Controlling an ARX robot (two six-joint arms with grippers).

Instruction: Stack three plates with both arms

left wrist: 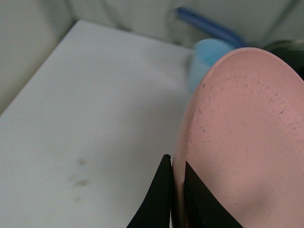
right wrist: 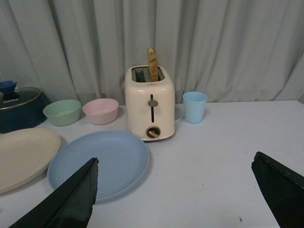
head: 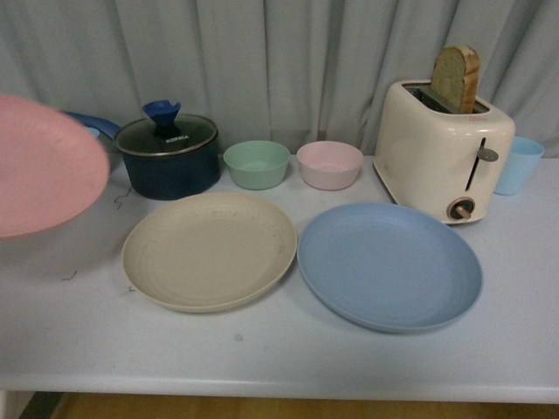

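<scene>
The pink plate (head: 44,166) hangs tilted above the left end of the table (head: 262,358), its rim clamped between the black fingers of the left gripper (left wrist: 176,190), as the left wrist view shows. The beige plate (head: 210,250) and the blue plate (head: 389,264) lie flat side by side near the table's middle, rims almost touching, with nothing on either. No plate is stacked yet. By the look of it the work is at its first step, one plate lifted and all three yet to be brought together.

The right gripper (right wrist: 175,190) hovers empty well back from the blue plate, jaws spread wide.

Behind the plates stand a dark pot (head: 168,157) with a glass lid, a green bowl (head: 257,164) and a pink bowl (head: 329,164). A cream toaster (head: 441,148) with a slice of bread (head: 456,77) sits just behind the blue plate's far rim, a blue cup (head: 518,164) beside it. The way from the raised plate to the beige one looks open. The pot is the nearest thing to it.
</scene>
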